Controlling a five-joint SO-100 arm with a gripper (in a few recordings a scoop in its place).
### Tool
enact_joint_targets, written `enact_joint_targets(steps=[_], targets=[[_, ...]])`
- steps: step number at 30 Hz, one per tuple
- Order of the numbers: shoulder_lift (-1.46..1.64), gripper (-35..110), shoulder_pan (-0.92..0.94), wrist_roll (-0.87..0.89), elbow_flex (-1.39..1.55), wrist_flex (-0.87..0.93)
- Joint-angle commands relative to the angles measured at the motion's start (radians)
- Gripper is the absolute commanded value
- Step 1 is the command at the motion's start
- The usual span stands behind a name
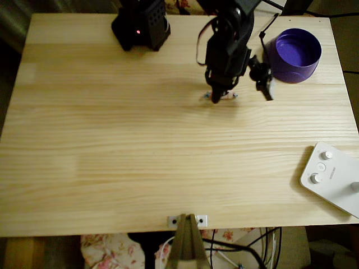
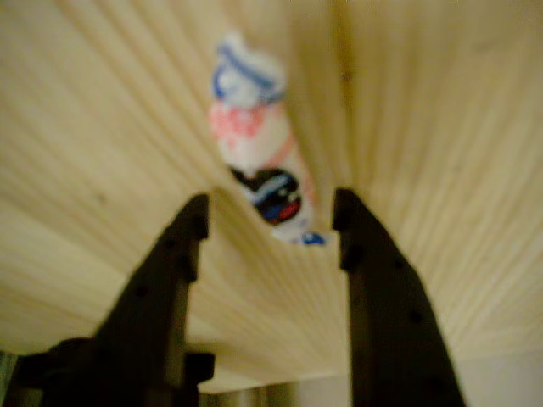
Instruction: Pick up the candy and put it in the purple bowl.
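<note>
Overhead view: the black two-finger end effector (image 1: 220,96) is reaching down over the light wooden counter (image 1: 140,162) in the upper centre of the frame, directly above the tiny pinkish-white wrapped candy (image 1: 229,96). The round, deep purple plastic bowl (image 1: 294,55) is standing at the upper right, apart from the candy. A white device with knobs (image 1: 332,176) is lying at the lower right.

Wrist view: the end effector (image 2: 270,222) is standing released, fingers spread, with the blurred candy (image 2: 259,144) lying on the counter (image 2: 441,127), its lower end between the fingertips.

Black arm (image 1: 227,47), boxy black base with red light, dark looping cables, two flat black pincer fingers (image 2: 170,280)
</note>
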Motion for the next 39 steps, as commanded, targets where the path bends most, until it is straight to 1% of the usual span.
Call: enact_joint_targets(steps=[1, 15, 39], targets=[[0.025, 20, -0.023, -0.009, -0.011, -0.008], [0.012, 19, 0.014, -0.02, 0.052, -0.087], [0.074, 8, 0.023, -0.02, 0.054, -0.071]])
